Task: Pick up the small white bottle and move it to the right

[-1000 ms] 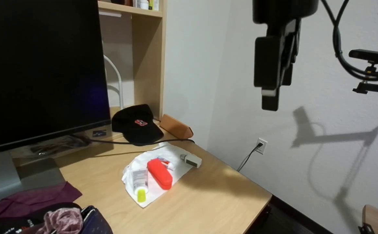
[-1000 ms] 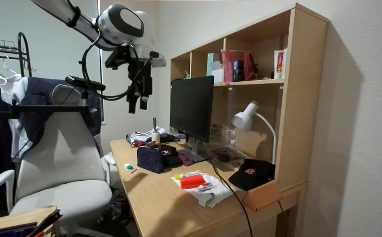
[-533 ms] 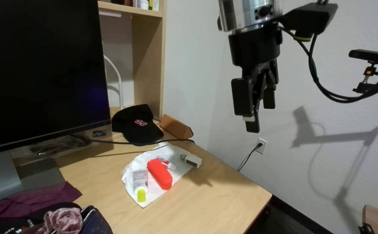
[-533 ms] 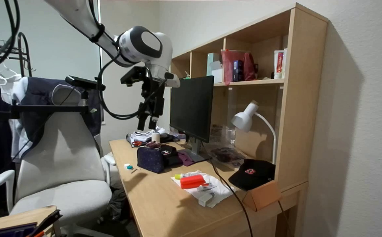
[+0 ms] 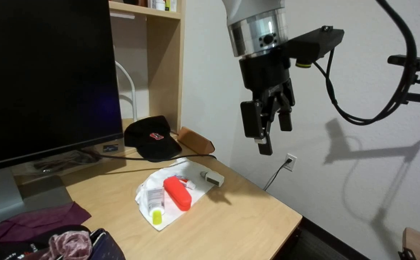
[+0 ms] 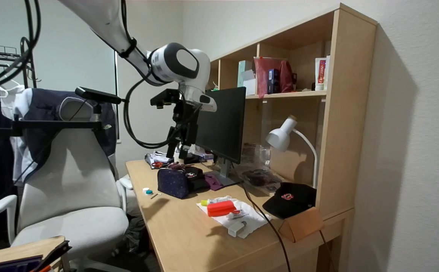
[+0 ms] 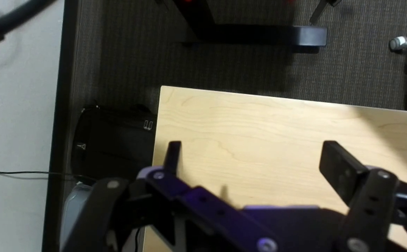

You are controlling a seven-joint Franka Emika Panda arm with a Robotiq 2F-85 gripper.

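A: What's that on the left, up in the air?

B: The gripper (image 6: 177, 155). Its fingers (image 7: 342, 171) are wide apart with nothing between them. It hangs over the table (image 6: 181, 230), well away from the bottle (image 6: 236, 229).

A: So where's the bottle?

B: Farther right, at the edge of the white sheet (image 6: 255, 221), near the red case (image 6: 220, 208). It looks like it's lying on its side.

A: Will it be heavy?

B: I'd guess light, since it's so small. It looks hard, so a squeeze shouldn't squash it. It may be smooth and slip, though. Plastic or glass? I can't tell, so I'd be gentle.

A: Where would you grab it?

B: Around the middle, from above, one finger on each side. Not by the little grey end (image 5: 203, 174). That may be a cap, and it could pop off. And don't push down, or the sheet might bunch up.

A: Now the things that hold stuff. Left to right again!

B: First the dark pouch (image 6: 172, 183). I can't see in it. Then the red case. It looks closed, so no peeking. Then the orange box (image 6: 301, 224), and I can't see in that either. Last, up high, the shelf (image 6: 299, 94). It holds a red bag (image 6: 262, 71), then a white tube (image 6: 320, 73) with red on it.

A: What's in the bag?

B: Too hard to tell.
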